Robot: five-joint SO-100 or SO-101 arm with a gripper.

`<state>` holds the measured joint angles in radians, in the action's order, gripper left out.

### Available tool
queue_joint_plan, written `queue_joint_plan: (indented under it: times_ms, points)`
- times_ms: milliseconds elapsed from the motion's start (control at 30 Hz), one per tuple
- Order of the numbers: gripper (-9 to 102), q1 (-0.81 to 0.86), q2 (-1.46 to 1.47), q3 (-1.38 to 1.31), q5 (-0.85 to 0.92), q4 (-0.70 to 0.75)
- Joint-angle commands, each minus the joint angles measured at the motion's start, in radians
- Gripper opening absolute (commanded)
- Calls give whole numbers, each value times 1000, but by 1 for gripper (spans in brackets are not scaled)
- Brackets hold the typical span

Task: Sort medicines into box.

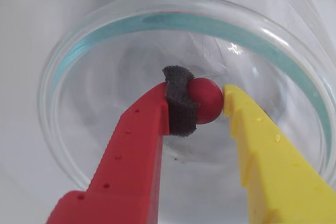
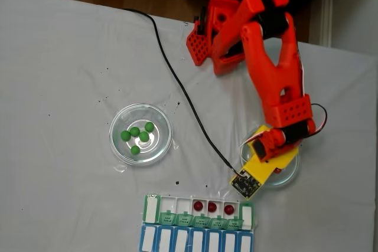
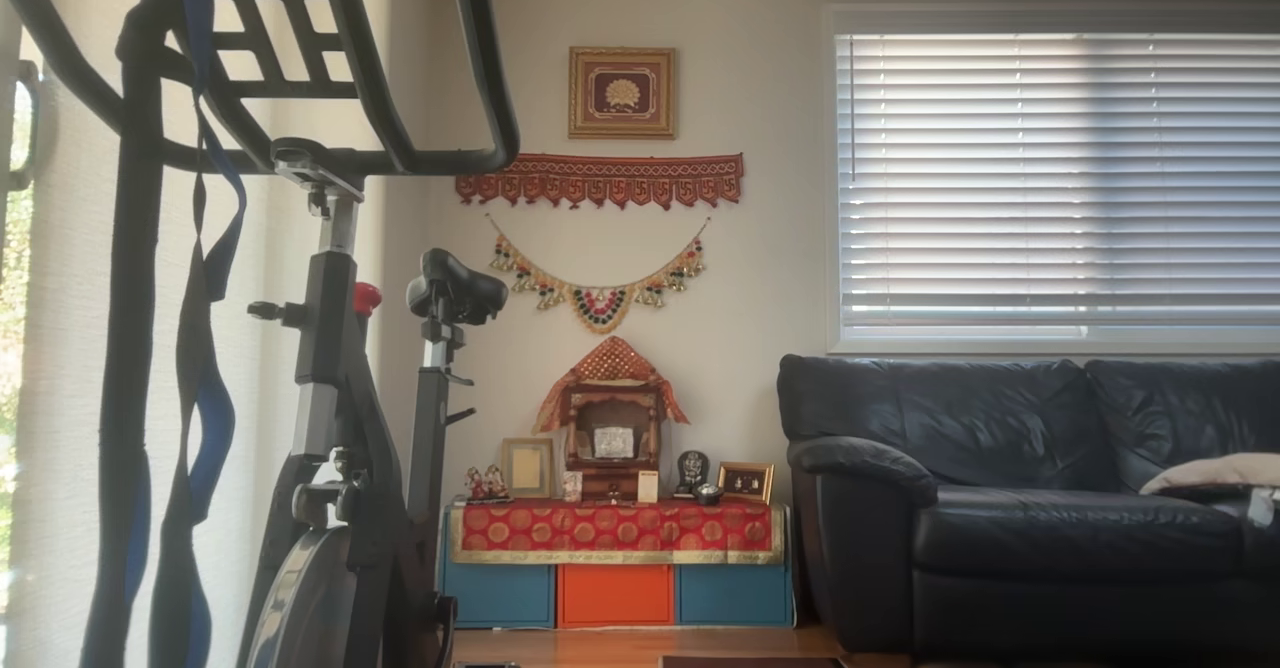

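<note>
Your gripper is pinching a dark red ball between the padded red finger and the yellow finger, above a clear glass dish. In the fixed view the arm hides most of that dish, so anything else in it probably can't be counted. The box holds three red balls; its lower edge is cut off. Five green balls sit in the left dish.

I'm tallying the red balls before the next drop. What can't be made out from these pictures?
- Right glass dish, fixed view: gripper and arm cover its contents.
- Pill organizer, fixed view: blue row cut off by the bottom edge; labels too small.
- Gripper holds a red ball, wrist view: any lift unclear.
</note>
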<state>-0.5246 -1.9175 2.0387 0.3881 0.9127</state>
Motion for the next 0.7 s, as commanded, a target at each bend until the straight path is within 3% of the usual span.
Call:
queue_joint_plan:
  times_ms: [0, 400, 667]
  points:
    - [1, 14, -170, -18, -17, 34]
    - [1, 112, -275, -135, -115, 161]
    - [1, 272, -233, -195, -141, 127]
